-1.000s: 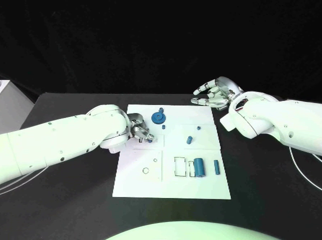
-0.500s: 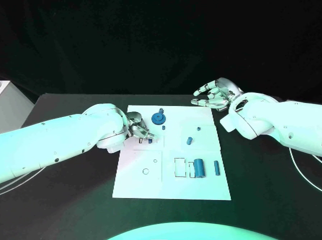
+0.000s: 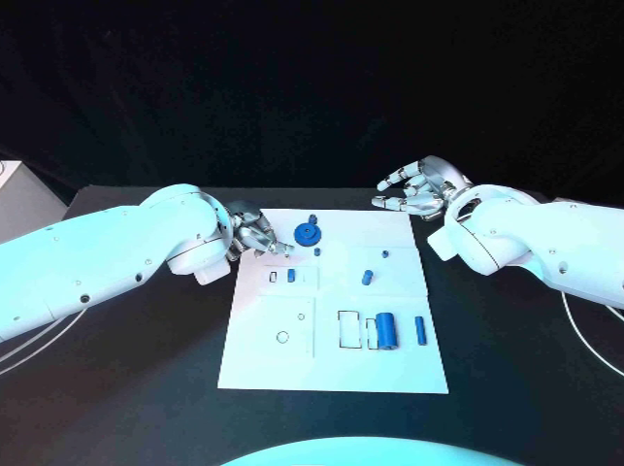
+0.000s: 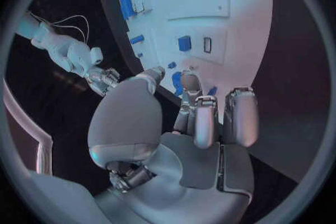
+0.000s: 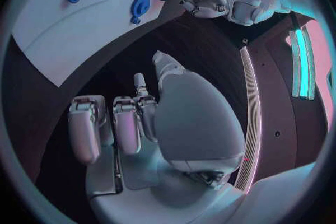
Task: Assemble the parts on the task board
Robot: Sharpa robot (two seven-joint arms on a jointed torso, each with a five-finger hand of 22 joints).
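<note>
Likely light, stiff and slick, the gear [image 3: 308, 232] at the board's [image 3: 326, 364] 12 o'clock wants pinching by its rim; left hand [image 3: 254, 238] beside it looks empty, fingers curled, right hand [image 3: 415, 188] spread.

A robot lab: black-draped table [image 3: 144, 388], task board [image 3: 333, 359].

left hand [image 3: 256, 238] crowds gear [image 3: 308, 232]; board's [image 3: 396, 374] near edge free.
</note>
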